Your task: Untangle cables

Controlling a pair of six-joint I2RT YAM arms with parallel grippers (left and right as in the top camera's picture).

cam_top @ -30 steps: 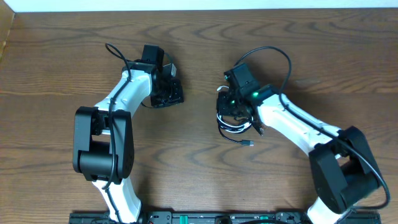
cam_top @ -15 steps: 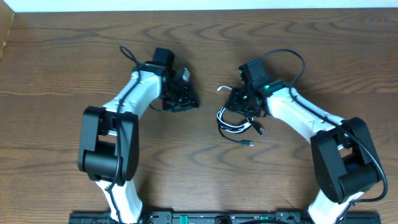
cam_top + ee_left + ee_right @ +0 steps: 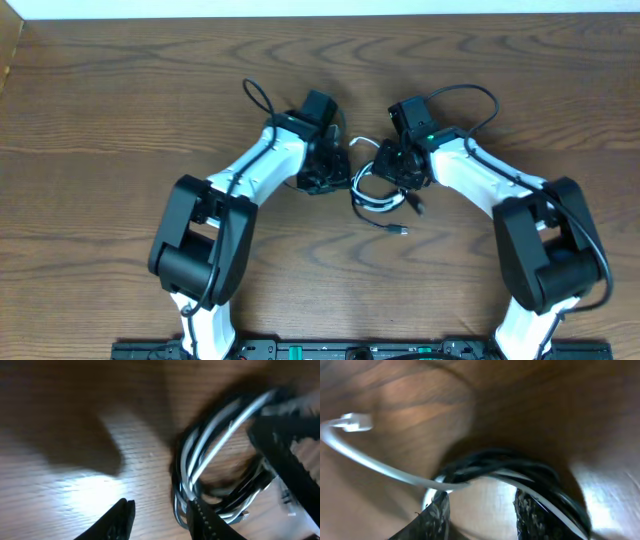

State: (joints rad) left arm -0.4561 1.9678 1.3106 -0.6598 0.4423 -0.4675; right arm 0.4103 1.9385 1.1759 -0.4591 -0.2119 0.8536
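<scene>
The wooden worktop [image 3: 120,120] is carrying everything, and the two arms are leaning in over its middle from either side. The left arm [image 3: 250,170] is reaching in from the left and the right arm [image 3: 480,185] from the right, so their wrists are nearly meeting.

The cables [image 3: 378,197] are lying as one loose coil between and just in front of the two wrists. Black loops are winding together with a white cord [image 3: 380,467], and the coil's longer span is running roughly from one arm toward the other.

The right fingers [image 3: 482,510] are standing parted and straddling the coil, which is crossing right at their tips. Bare worktop is showing in the gap, so nothing is looking pinched. The left fingers [image 3: 160,515] are also standing apart and holding nothing. The coil is sitting just beyond them, toward the right arm, with one tip brushing or overlapping its near edge.

The right arm is judged to be the nearer one, already sitting over the bundle, while the left is needing a short push sideways to get a strand between its tips.

The white cord is arcing free of the coil to its small plug [image 3: 357,421], and a black tail is trailing out toward the robot's base, ending in another plug [image 3: 398,231]
</scene>
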